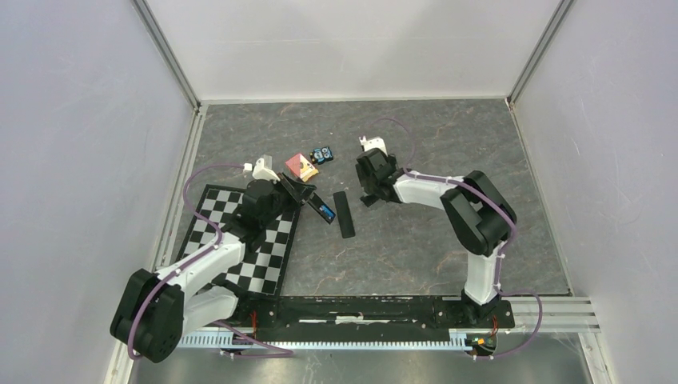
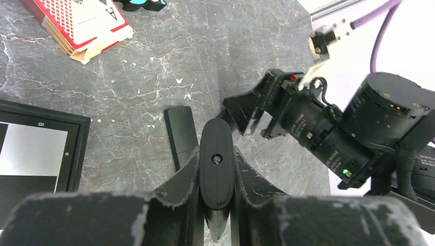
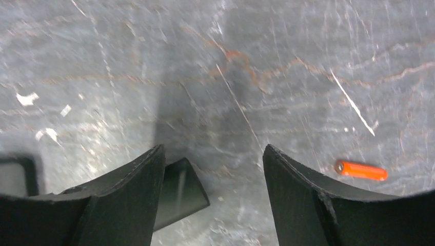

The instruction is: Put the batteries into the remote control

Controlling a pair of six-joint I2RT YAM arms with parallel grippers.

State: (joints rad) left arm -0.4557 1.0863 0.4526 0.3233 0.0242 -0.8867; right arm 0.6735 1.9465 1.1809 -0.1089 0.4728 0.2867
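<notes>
Left wrist view: the left gripper (image 2: pixel 216 156) is clamped tight on the black remote control (image 2: pixel 215 136), one finger pressed to each long side, with the remote's rounded end poking forward between them. On the grey stone-patterned table (image 2: pixel 154 72) just to its left lies a flat black bar (image 2: pixel 180 134), apart from the remote. In the top view a blue patch shows on the held remote, but I cannot tell whether it is a cell.

The right gripper (image 3: pixel 213 154) hangs close above the table with its fingers spread wide and a flat black piece on the table partly in view between them, by the left finger. An orange-red battery (image 3: pixel 360 170) lies flat on the table just outside its right finger, not touching it. The other batteries cannot be made out.

Farther back sit a red-and-white playing-card box (image 1: pixel 301 166) and a blue-and-black gadget (image 1: pixel 321 154). A chessboard (image 1: pixel 244 240) lies under the left arm. In the top view the two grippers are near each other, with the black bar between them.
</notes>
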